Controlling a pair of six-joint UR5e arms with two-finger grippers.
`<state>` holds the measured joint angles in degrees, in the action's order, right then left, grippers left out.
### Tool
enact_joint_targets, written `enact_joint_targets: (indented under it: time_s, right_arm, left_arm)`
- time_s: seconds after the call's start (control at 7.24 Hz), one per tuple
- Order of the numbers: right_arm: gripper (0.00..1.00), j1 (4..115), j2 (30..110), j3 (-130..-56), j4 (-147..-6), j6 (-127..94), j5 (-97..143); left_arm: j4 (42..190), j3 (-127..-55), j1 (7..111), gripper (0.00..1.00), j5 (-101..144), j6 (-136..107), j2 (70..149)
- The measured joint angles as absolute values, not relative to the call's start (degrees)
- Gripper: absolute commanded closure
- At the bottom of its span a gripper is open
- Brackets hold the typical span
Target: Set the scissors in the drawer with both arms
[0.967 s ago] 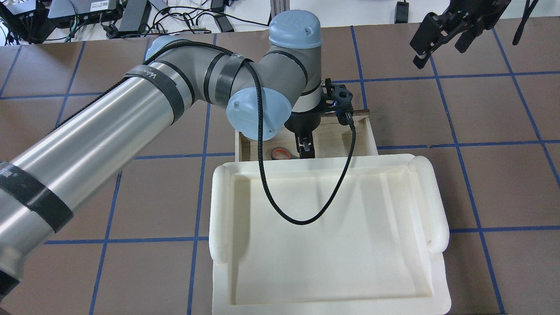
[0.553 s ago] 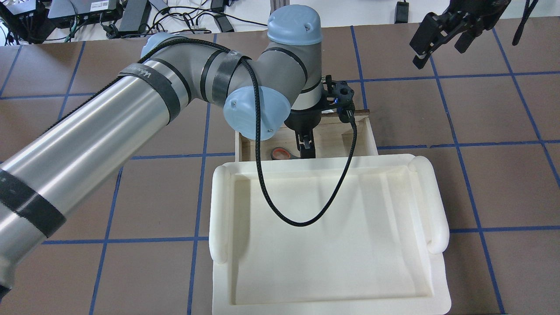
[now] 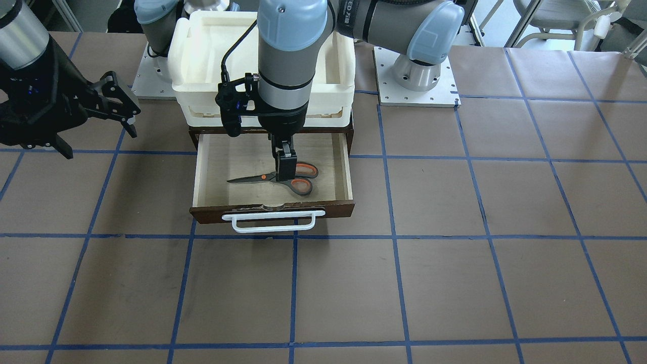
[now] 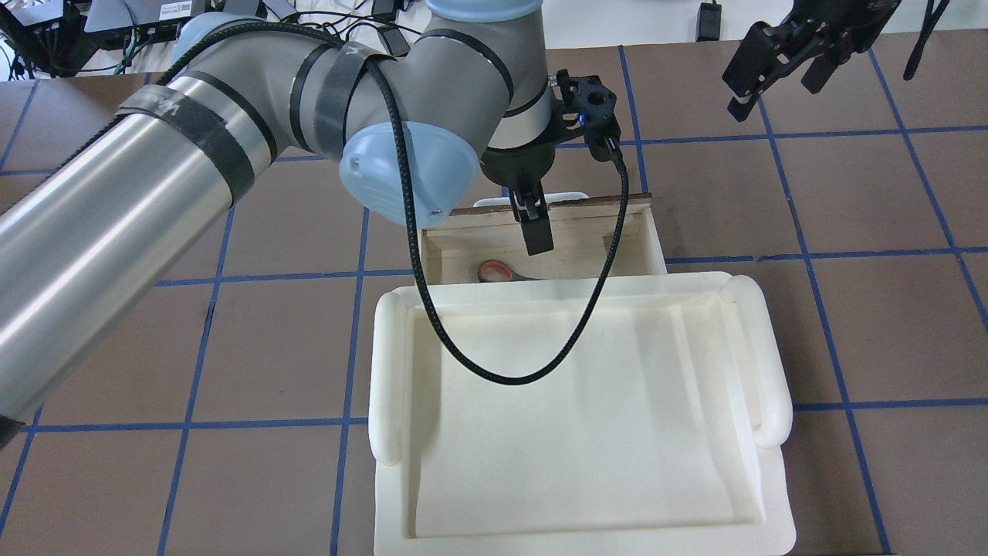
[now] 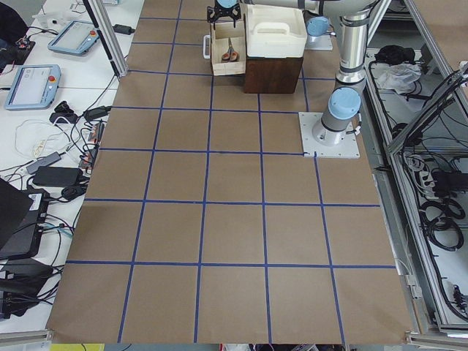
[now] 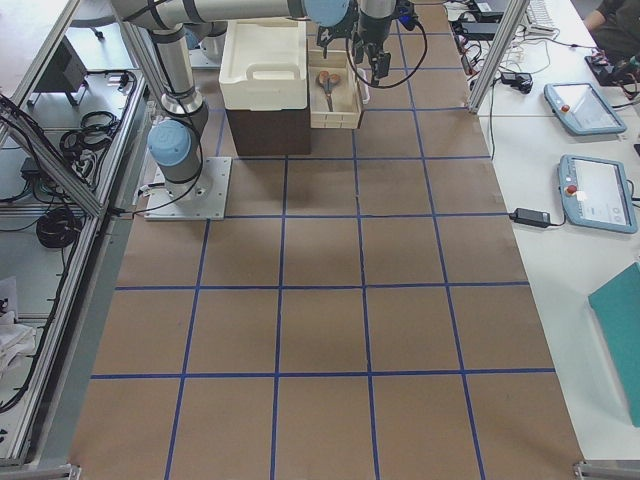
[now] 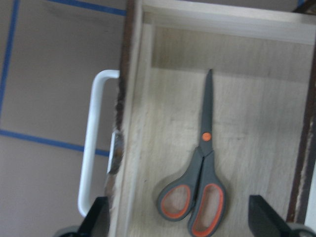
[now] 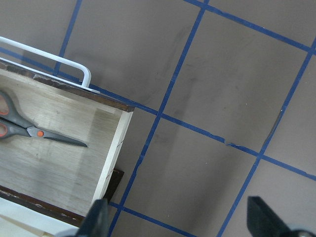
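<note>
Up and forward goes the left arm since a second ago: its left gripper (image 4: 538, 238), then low in the drawer beside the scissors' handle loops, now hangs higher, over the drawer's front part. The right arm has not shifted.

The left gripper is released, and in its wrist view the two fingers stand wide apart with the scissors' handle loops showing between them on the drawer floor below. The scissors (image 7: 204, 158) lie flat and closed on the pale floor of the drawer (image 3: 273, 210), free of the gripper, with the blades pointing to the robot's right and the orange-lined loops to its left. The drawer is pulled out, its white bar handle (image 3: 268, 227) facing away from the robot. Above the cabinet sits a cream-white tray (image 4: 579, 432).

The right gripper (image 4: 774, 100) hovers over the bare worktop (image 3: 455, 253), well apart from the drawer on the robot's right, its fingers spread and holding nothing.
</note>
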<state>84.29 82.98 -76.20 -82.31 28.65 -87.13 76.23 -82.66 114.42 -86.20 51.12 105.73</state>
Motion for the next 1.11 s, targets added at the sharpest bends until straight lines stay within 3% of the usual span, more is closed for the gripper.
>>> enact_joint_targets:
  time_s: [1.11]
  right_arm:
    - [0.0,89.7,83.1,-77.1,-84.6,16.7,-87.5]
  left_arm:
    - [79.4,-85.6,95.4,0.0,-97.9,21.1,93.2]
